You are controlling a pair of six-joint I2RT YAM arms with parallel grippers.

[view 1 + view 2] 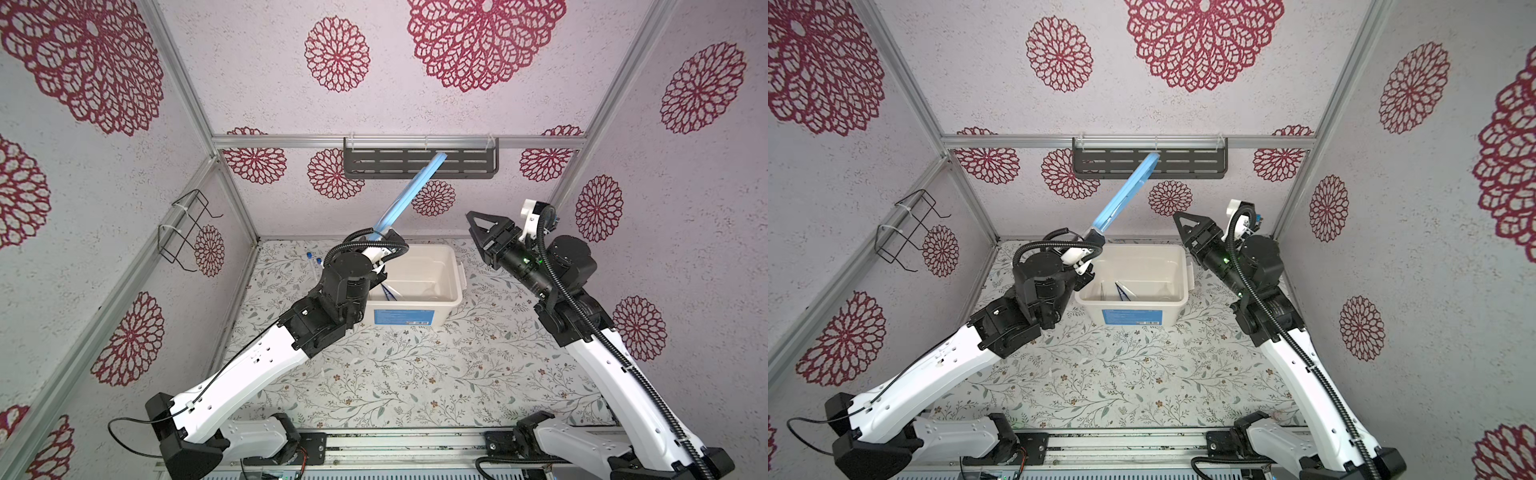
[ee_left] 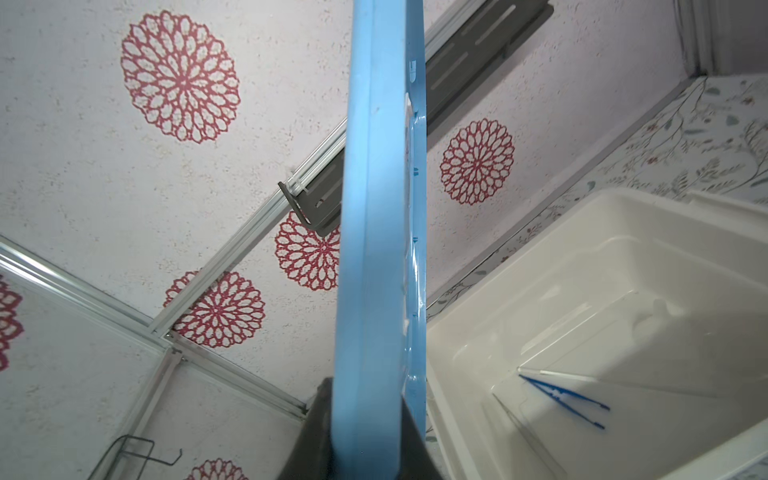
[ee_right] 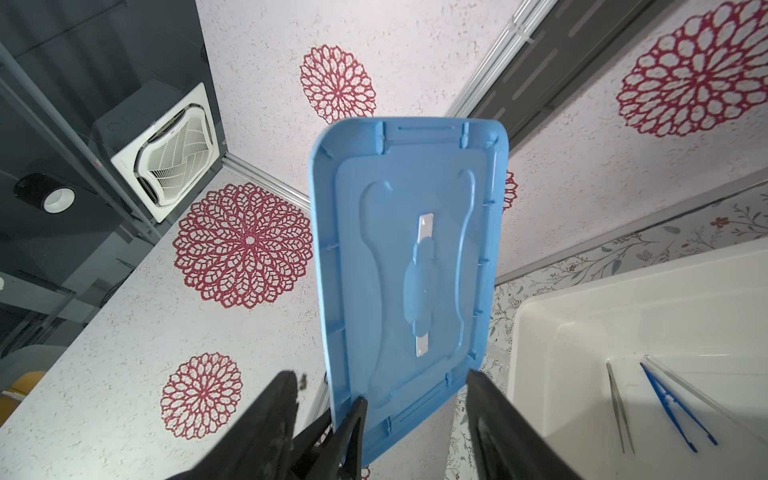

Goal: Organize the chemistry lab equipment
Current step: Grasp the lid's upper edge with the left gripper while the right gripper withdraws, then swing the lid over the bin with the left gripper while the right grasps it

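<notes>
The left fingers (image 2: 313, 436) pinched the blue lid (image 3: 399, 249) above the white tub's (image 1: 456, 270) eleven o'clock corner, the right fingers (image 3: 274, 415) stood spread apart, blue tweezers (image 3: 673, 411) lay in the tub, and maybe two blue-capped tubes (image 1: 318, 262) lay at its ten o'clock.

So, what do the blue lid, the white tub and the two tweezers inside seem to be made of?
Blue lid: moulded plastic, matte, ribbed edge.
White tub: smooth plastic, slightly glossy.
Blue tweezers: likely plastic, evenly coloured.
Grey tweezers: probably metal, thin, dull sheen.
</notes>
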